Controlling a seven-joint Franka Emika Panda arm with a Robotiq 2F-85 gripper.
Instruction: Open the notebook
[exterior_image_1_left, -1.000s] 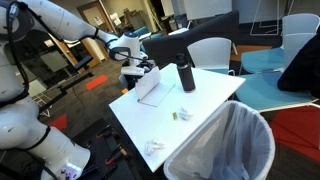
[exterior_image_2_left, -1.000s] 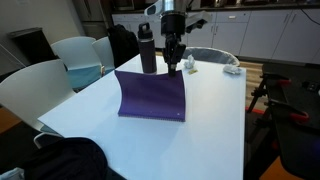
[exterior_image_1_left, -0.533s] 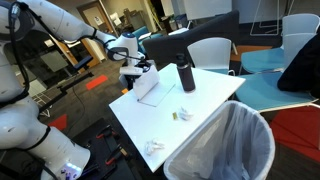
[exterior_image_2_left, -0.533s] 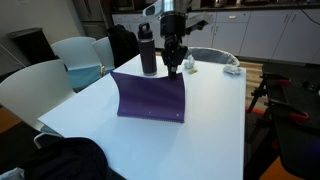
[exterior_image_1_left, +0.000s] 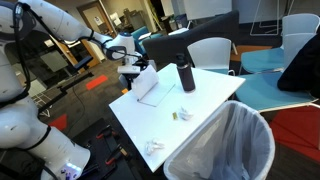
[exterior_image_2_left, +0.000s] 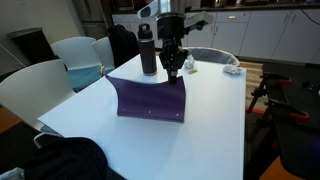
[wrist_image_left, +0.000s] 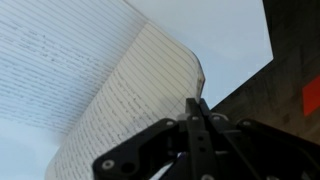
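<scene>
The notebook (exterior_image_2_left: 150, 98) lies on the white table (exterior_image_2_left: 215, 120) with its purple cover raised and curving over. My gripper (exterior_image_2_left: 174, 73) is shut on the cover's top edge, near the corner farther from the black bottle (exterior_image_2_left: 148, 50). In an exterior view the notebook (exterior_image_1_left: 150, 86) shows its white inside below the gripper (exterior_image_1_left: 137, 68). The wrist view looks down past the shut gripper (wrist_image_left: 197, 106) onto lined, handwritten pages (wrist_image_left: 110, 70) that bow upward.
The black bottle (exterior_image_1_left: 186, 75) stands just beside the notebook. A crumpled white paper (exterior_image_1_left: 155, 147) lies near the table's edge, by a bin lined with a clear bag (exterior_image_1_left: 225, 145). White chairs (exterior_image_2_left: 40, 85) surround the table (exterior_image_1_left: 205, 105).
The gripper has carried the cover a little further over. The cover now bends more and its free corner hangs lower.
</scene>
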